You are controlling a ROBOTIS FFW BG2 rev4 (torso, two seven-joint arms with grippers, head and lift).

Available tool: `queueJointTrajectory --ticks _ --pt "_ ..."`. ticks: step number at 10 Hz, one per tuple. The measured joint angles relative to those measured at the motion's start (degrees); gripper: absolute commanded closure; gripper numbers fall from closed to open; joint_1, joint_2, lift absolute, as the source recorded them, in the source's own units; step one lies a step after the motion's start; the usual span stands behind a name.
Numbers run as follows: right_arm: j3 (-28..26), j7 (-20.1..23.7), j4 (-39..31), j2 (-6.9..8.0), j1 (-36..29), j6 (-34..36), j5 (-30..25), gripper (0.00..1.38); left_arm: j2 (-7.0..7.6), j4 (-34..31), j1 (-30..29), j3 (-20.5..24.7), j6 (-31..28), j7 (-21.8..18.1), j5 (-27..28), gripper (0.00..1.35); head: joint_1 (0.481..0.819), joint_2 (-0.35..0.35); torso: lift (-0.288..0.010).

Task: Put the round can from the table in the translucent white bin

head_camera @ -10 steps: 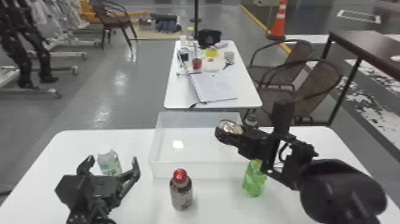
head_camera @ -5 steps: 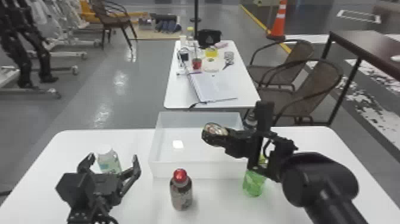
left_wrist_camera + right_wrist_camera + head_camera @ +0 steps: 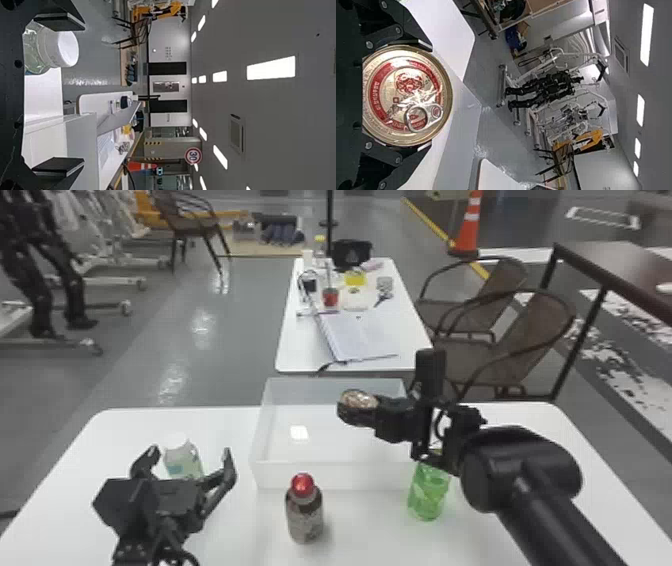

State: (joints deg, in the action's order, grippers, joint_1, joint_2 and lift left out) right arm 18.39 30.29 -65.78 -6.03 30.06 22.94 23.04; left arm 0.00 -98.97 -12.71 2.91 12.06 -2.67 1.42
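Head view: round gold-lidded metal can (image 3: 359, 401) in right gripper (image 3: 356, 410), lid up — appears above interior of translucent white rectangular bin (image 3: 320, 476). Right arm nearer for placement; left gripper (image 3: 191, 451) idle beside bin.

Left wrist view: left jaws spread, grasping nothing; white-capped clear bottle (image 3: 51, 47) near one finger.

Right wrist view: jaws clenched on can from opposite sides, pull-tab lid facing camera — likely next: release from above into bin.

A dark bottle with a shiny red cap (image 3: 305, 517) stands between a white-capped clear bottle (image 3: 183, 462) and a see-through green bottle (image 3: 428, 496); beyond, a white-paged notebook (image 3: 360, 337) and what may be dark scissors (image 3: 384, 297) lie on a white rectangular worktop (image 3: 300, 352)
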Motion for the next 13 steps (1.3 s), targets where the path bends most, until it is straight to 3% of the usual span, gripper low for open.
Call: queueJointTrajectory --ticks 2,3,5,6,10,13 --pt "-0.09 0.04 4.31 0.18 1.24 -1.38 -0.48 1.0 0.0 0.0 0.02 0.07 0.07 -0.13 -0.08 0.11 0.549 0.0 -0.1" --pt "-0.08 0.04 5.95 0.28 1.52 -1.93 -0.5 0.84 0.0 0.0 0.04 0.08 0.08 -0.14 -0.1 0.11 0.549 0.0 -0.1" --pt "-0.06 0.04 7.34 0.34 1.66 -2.45 0.46 0.17 0.0 0.0 0.05 0.16 0.23 -0.14 -0.17 0.11 0.549 0.0 -0.1" --pt "-0.03 0.03 7.47 0.41 1.65 -3.23 1.0 0.06 0.0 0.0 0.05 0.16 0.3 -0.14 -0.14 0.11 0.549 0.0 -0.1" --pt "-0.02 0.09 5.64 0.4 1.45 -4.77 1.98 0.14 0.0 0.04 0.04 0.07 0.31 -0.14 0.07 0.11 0.549 0.0 -0.1" --pt "-1.37 -1.73 -9.74 -0.19 -2.63 -5.08 0.3 0.14 0.0 0.01 -0.04 0.09 0.5 -0.14 0.21 0.11 0.549 0.0 -0.1"
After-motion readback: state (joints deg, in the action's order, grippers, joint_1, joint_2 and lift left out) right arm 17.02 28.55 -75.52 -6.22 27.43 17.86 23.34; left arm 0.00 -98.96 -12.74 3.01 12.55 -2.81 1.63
